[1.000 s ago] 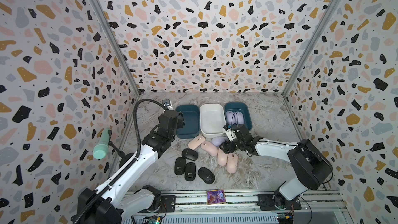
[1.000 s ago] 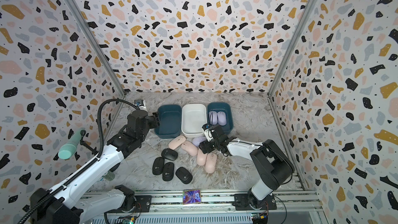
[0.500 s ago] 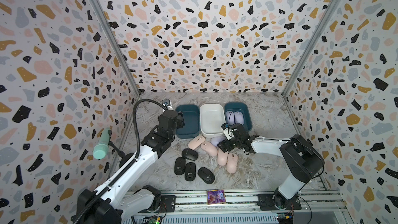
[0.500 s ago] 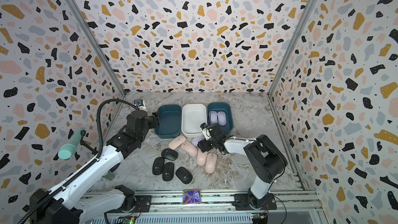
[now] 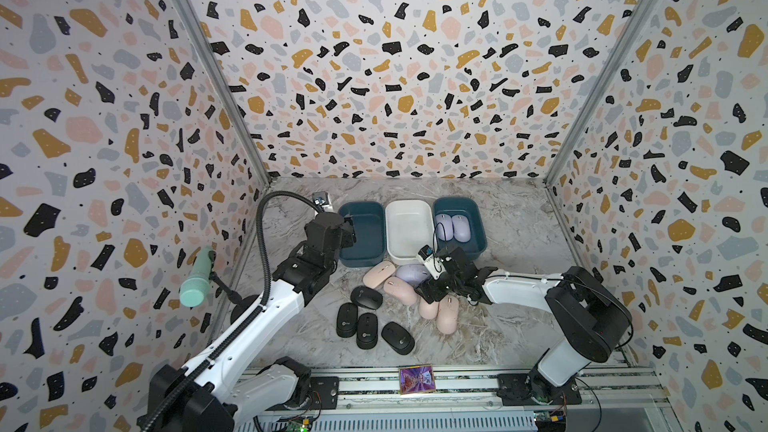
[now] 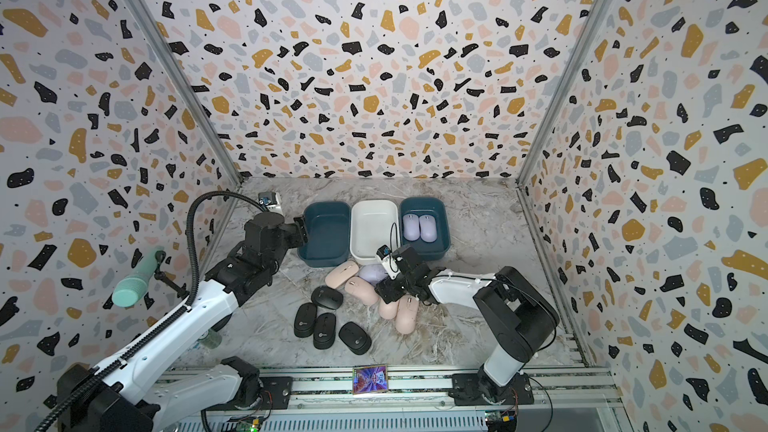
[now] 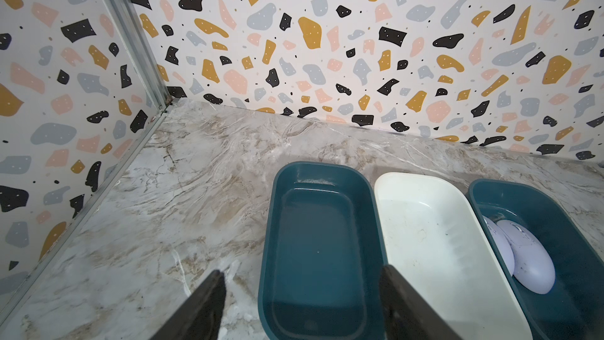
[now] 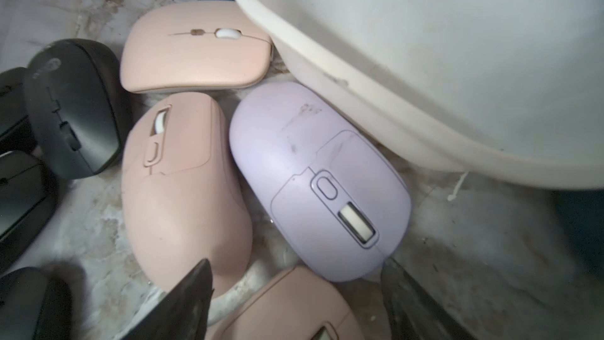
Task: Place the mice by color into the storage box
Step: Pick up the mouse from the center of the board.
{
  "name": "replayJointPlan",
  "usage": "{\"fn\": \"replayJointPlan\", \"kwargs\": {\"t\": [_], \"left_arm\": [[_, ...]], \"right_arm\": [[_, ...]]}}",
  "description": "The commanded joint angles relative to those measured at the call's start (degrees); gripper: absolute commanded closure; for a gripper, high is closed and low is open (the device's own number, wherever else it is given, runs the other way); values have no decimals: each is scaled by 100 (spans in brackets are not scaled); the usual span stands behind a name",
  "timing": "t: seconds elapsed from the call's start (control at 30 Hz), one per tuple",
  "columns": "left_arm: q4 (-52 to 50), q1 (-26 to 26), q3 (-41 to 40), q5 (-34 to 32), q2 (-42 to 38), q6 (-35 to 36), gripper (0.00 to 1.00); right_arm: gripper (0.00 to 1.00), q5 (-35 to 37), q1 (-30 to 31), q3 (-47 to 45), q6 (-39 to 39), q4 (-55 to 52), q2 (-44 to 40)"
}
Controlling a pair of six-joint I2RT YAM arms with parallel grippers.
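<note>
Lilac mice (image 5: 460,228) three, pink (image 5: 401,289) four, black (image 5: 367,330) four; left fingers (image 7: 209,305), right fingers (image 8: 189,299) spread.

Walls (image 5: 395,76): white ground, terrazzo print; chips in black, ochre, pale pink, grey-blue, plus fine black dots.
Tabletop (image 5: 511,326): marble look, grey-white w/ beige-brown veins.
Left bin (image 5: 365,238) & right bin (image 5: 478,226): dark teal.
Middle bin (image 5: 409,234): off-white, grey scuffs inside.
Lilac mice (image 5: 461,228): 2 in right bin, 1 on tabletop w/ grey smudges.
Pink mice (image 5: 447,313): 4, pale pink.
Black mice (image 5: 367,330): 4, light logo marks on some.
Arms (image 5: 249,326): white shells, black joints.
Fingers (image 8: 183,302): black.
Cylinder (image 5: 197,278): mint green.
Card (image 5: 417,379): purple-pink multicolour print.
</note>
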Motion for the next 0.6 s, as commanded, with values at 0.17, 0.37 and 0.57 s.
{"fn": "replayJointPlan", "kwargs": {"t": [0.17,0.37,0.57], "left_arm": [[125,-33,-82,22,-137,-14,27],[79,-33,-104,-12,-205,3,27],[67,-30,-125,-59,-227,25,27]], "right_arm": [[20,536,43,401,-147,-229,86],[19,585,44,756,-269,-171,430],[19,545,43,1003,-380,-189,796]]}}
